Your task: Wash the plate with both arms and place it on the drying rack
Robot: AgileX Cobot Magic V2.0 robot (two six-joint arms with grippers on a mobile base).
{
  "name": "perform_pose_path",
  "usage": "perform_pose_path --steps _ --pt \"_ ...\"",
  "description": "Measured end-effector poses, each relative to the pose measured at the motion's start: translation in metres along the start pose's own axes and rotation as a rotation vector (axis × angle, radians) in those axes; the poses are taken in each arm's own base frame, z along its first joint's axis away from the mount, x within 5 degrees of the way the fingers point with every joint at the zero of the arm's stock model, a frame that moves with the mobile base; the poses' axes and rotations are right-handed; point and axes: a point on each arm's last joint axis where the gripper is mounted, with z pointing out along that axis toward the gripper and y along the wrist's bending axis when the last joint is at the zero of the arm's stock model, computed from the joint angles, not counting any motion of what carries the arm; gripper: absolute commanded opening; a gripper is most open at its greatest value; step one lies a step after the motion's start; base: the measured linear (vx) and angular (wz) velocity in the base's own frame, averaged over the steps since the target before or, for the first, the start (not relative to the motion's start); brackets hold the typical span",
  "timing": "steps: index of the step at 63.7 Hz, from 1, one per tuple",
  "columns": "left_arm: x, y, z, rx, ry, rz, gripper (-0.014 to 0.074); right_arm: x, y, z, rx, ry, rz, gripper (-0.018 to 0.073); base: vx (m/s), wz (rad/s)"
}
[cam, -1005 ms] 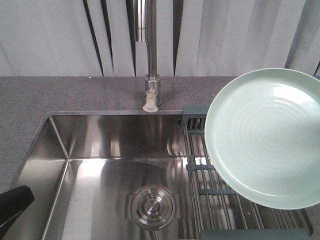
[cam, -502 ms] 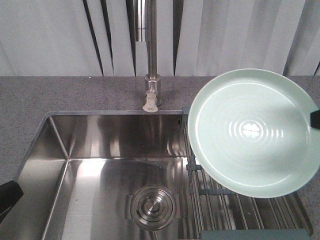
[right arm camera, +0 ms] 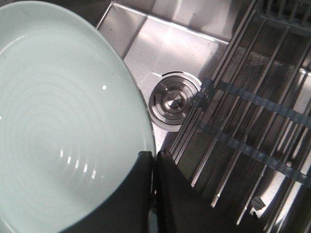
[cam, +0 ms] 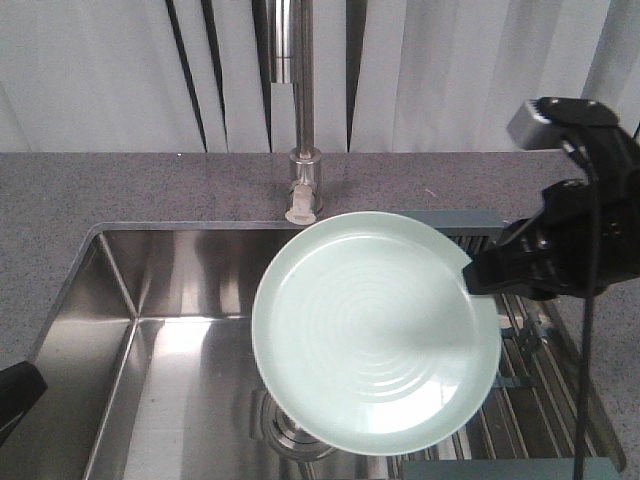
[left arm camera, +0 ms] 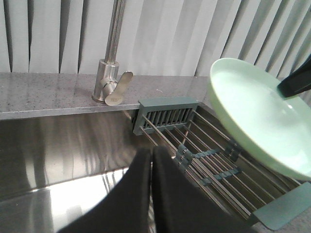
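The round pale mint-green plate (cam: 375, 330), faintly ringed on its inner face, hung tilted over the stainless steel sink (cam: 170, 300) in the middle of the front view. Its inner face was turned toward the camera, and its lower part covered most of the round steel drain (right arm camera: 172, 101). The black right tool (cam: 474, 277) had it by the right rim. In the wrist view its two dark fingers (right arm camera: 141, 194) were pinched close on the edge at the bottom of the frame.

Right of the plate, the drying rack (cam: 525, 345) of thin metal rods with grey-teal plastic pieces lay across the sink's right end.

The black left tool (left arm camera: 151, 155) sat low at the lower left over the sink, its fingers pressed together on nothing.

Behind the sink, a steel tap (cam: 303, 150) rose from the grey speckled worktop (cam: 100, 185), with pale vertical blinds (cam: 100, 70) along the top.
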Motion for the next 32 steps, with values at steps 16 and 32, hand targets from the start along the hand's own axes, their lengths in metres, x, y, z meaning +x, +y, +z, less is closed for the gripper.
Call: perform_pose_path --steps 16,32 --pt "0.001 -0.001 0.000 0.014 0.008 0.000 -0.0006 -0.014 0.032 0.053 -0.036 -0.008 -0.007 -0.0005 0.00 0.00" --pt "0.002 -0.003 0.000 0.033 0.020 0.000 -0.0006 -0.031 0.028 0.084 0.005 -0.102 0.041 -0.0005 0.00 0.00"
